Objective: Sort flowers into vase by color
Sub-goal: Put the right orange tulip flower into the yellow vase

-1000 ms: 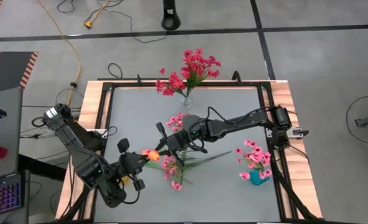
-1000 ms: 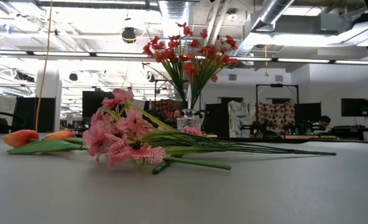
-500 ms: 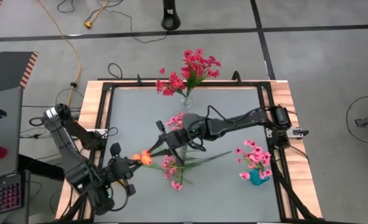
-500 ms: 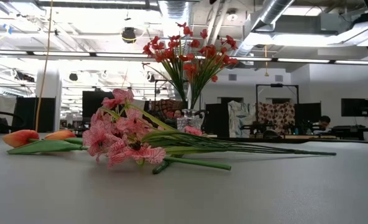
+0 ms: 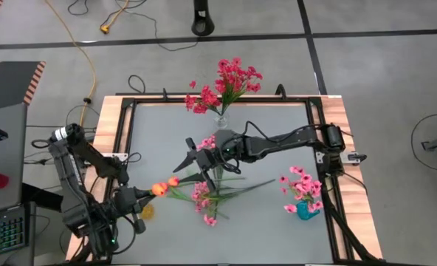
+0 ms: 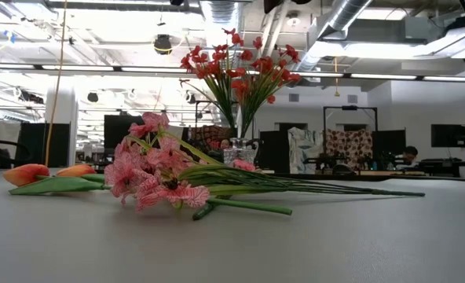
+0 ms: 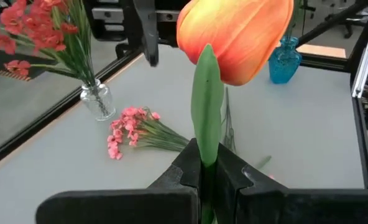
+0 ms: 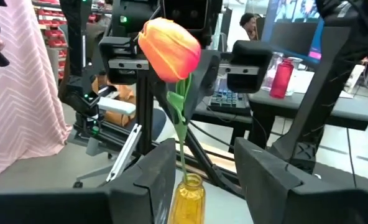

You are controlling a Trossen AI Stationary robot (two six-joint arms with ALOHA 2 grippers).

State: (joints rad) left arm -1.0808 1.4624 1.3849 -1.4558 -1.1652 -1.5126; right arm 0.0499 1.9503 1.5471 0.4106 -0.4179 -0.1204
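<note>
My left gripper is near the table's left front, shut on an orange tulip, whose bud points toward the table's middle. A small yellow vase stands just in front of it. My right gripper hovers open at mid-table, its fingers toward the tulip but apart from it. More orange buds and pink flowers lie flat on the table. Red flowers stand in a clear vase, and pink ones in a blue vase. My left gripper pinches the tulip's green stem and leaf between its two fingers, a little below the bud. The fingers lie roughly level and come from the table's left. The tulip is lifted clear of the table, its bud sticking out beyond the fingertips toward the right gripper.
The table is ringed by a black frame and wooden edges. Bare grey tabletop lies at the far left and along the near edge. A second pink bunch lies under the right arm.
My right gripper has opened, let go of the tulip and drawn back toward the far edge. My left gripper has carried the tulip toward the table's left edge, clear of the table, and the yellow vase now shows beside it.
</note>
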